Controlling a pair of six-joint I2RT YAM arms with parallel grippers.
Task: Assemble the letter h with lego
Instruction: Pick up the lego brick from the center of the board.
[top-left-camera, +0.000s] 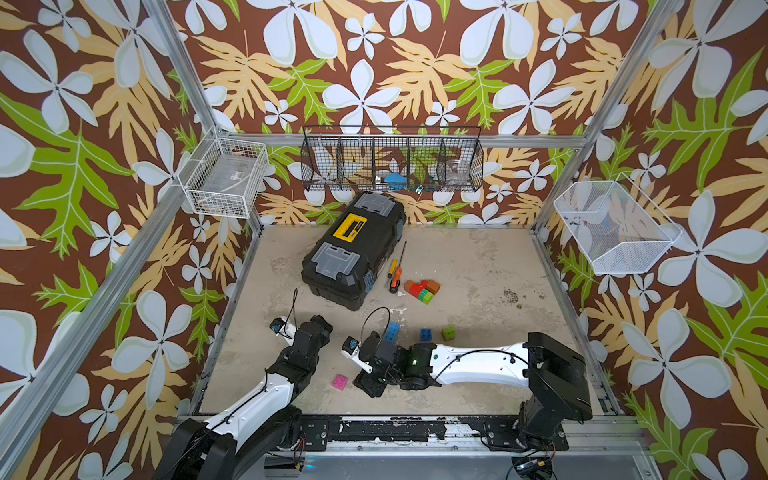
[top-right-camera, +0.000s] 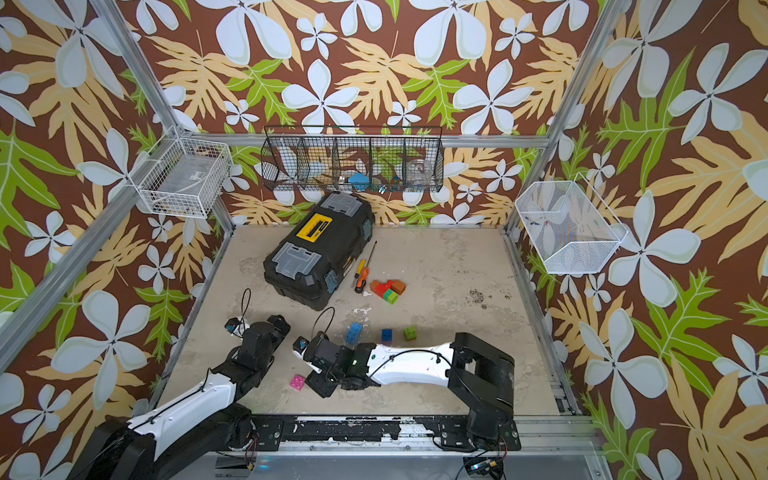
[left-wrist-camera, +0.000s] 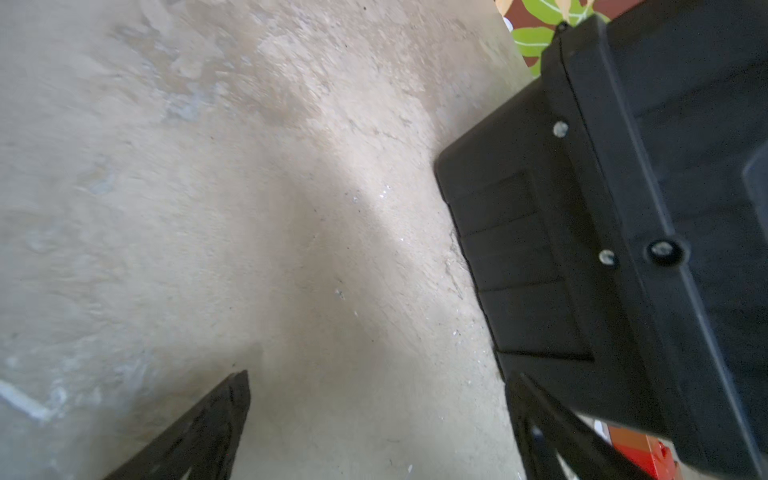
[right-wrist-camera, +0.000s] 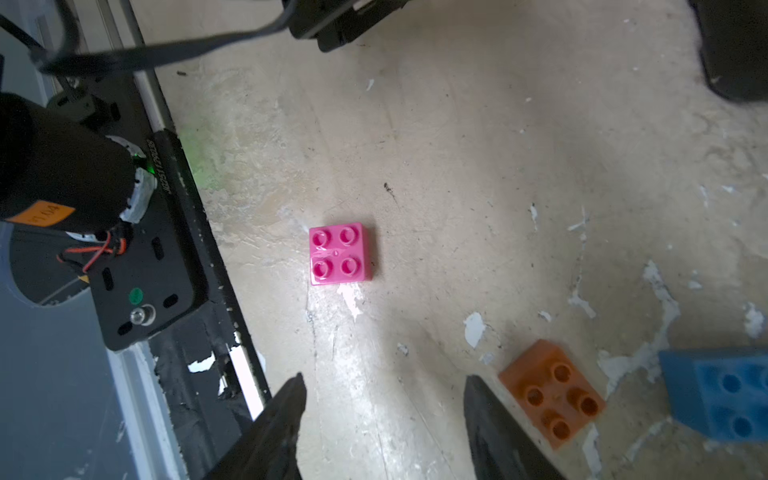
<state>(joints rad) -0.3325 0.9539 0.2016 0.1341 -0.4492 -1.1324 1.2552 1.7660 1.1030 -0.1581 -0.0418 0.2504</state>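
While the right end effector hangs parted and empty, the pink lego lies ahead, untouched

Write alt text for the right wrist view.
A pink four-stud lego brick lies studs up, alone on the scuffed beige table, ahead of the open, empty right gripper. An orange brick sits close beside one of its fingertips, with a blue brick beyond it, cut off at the frame edge.
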